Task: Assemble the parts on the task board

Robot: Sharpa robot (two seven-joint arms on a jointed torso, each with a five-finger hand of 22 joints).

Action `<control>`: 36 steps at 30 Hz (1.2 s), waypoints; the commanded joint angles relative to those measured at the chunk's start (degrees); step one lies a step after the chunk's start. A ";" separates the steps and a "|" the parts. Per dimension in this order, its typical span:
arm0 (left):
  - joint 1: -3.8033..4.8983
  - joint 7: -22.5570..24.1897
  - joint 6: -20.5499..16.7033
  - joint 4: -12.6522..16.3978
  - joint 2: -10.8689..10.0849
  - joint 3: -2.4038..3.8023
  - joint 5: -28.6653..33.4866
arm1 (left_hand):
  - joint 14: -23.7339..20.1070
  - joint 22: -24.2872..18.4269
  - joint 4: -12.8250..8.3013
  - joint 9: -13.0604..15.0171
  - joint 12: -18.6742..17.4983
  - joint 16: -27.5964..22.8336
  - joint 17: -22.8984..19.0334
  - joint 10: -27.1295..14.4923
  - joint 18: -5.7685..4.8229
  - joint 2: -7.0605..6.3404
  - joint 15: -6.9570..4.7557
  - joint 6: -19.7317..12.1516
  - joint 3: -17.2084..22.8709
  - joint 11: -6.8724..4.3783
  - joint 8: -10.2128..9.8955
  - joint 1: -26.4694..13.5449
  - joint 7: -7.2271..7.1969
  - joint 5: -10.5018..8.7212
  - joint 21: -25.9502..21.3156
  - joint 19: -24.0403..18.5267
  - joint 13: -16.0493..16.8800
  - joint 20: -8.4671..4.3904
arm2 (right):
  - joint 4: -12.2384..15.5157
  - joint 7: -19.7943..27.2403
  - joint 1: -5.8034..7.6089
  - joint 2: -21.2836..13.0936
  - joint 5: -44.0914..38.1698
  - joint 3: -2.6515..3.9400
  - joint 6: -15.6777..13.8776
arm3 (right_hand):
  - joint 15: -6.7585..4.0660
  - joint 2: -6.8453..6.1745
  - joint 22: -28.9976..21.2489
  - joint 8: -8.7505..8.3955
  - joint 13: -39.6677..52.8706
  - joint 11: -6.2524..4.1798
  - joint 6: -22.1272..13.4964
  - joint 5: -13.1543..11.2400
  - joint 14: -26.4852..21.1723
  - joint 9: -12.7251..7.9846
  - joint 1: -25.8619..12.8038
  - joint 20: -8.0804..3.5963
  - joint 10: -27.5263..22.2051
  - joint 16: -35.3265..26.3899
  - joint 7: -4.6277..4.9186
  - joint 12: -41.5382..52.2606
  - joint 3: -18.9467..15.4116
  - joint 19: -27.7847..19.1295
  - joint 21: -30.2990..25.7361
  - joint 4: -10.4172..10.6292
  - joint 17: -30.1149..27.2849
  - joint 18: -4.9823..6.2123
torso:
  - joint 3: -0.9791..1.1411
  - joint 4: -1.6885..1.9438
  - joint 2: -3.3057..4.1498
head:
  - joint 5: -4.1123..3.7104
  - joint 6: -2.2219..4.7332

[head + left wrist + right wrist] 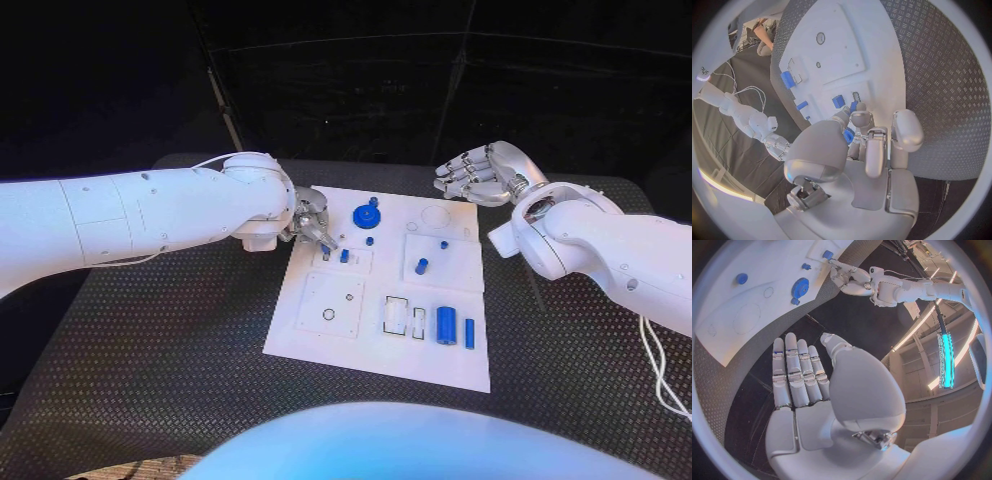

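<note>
The white task board [378, 362] lies in the middle of the table. My left hand [307, 226] reaches onto its far left corner. There thumb and a finger [858, 112] pinch a small blue part [852, 106] at a recess, with a second small blue part [345, 256] beside it. A blue gear [365, 215] stands just right of that hand. A blue peg [421, 266] sits mid-board, and a blue cylinder [447, 322] and a blue bar [470, 333] lie near the right edge. My right hand [483, 172] hovers past the board's far right corner, fingers straight, holding nothing.
A round outline is drawn on the board near the gear. Two empty rectangular slots [398, 315] lie left of the cylinder, and a square plate with small holes [332, 303] is on the board's left. Black ribbed matting [159, 350] surrounds the board.
</note>
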 commanded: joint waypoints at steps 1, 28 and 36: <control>-0.01 -0.30 0.98 0.15 -0.06 0.03 -0.92 | 5.95 0.10 -2.62 0.03 0.23 0.18 15.10 0.23 -0.31 -0.39 -0.40 0.00 2.79 0.01 0.22 0.31 -0.59 -0.22 0.32 0.25 0.01 -0.16 | 0.06 0.52 0.11 -0.04 0.14 0.03 0.29 | 0.02 0.06 -0.05 -0.32 -0.05 0.45 -0.24 0.09 0.26 0.00 -0.58 0.15 0.00 -0.27 0.20 -0.26 0.15 0.35 -0.40 0.30 -0.05 0.23 | -0.05 0.03 0.02 | 0.03 0.01; -0.21 -0.64 2.26 0.54 -0.17 0.03 -0.96 | 5.95 0.09 -2.73 0.06 0.20 0.18 15.10 0.23 -0.31 -0.52 -0.40 -0.01 2.86 0.00 0.25 0.31 -0.61 -0.23 0.31 0.25 -0.05 -0.16 | -0.25 0.46 0.10 0.09 0.14 0.03 0.60 | 0.02 0.08 -0.07 -0.31 -0.09 0.45 -0.23 0.09 0.28 0.00 -0.61 0.16 0.01 -0.31 0.20 -0.25 0.14 0.37 -0.44 0.31 -0.07 0.23 | -0.03 0.03 0.02 | 0.04 0.01; -0.25 -0.77 2.79 0.49 -0.14 0.03 -0.96 | 5.95 0.01 -2.81 0.09 0.14 0.18 15.10 0.22 -0.29 -0.59 -0.40 0.00 2.94 -0.01 0.27 0.32 -0.61 -0.24 0.25 0.21 -0.13 -0.17 | -0.28 0.47 0.10 0.12 0.14 0.03 0.63 | 0.02 0.08 -0.07 -0.31 -0.09 0.45 -0.23 0.09 0.28 0.00 -0.61 0.16 0.01 -0.31 0.20 -0.25 0.14 0.37 -0.44 0.31 -0.07 0.23 | 0.00 0.02 0.00 | 0.09 0.01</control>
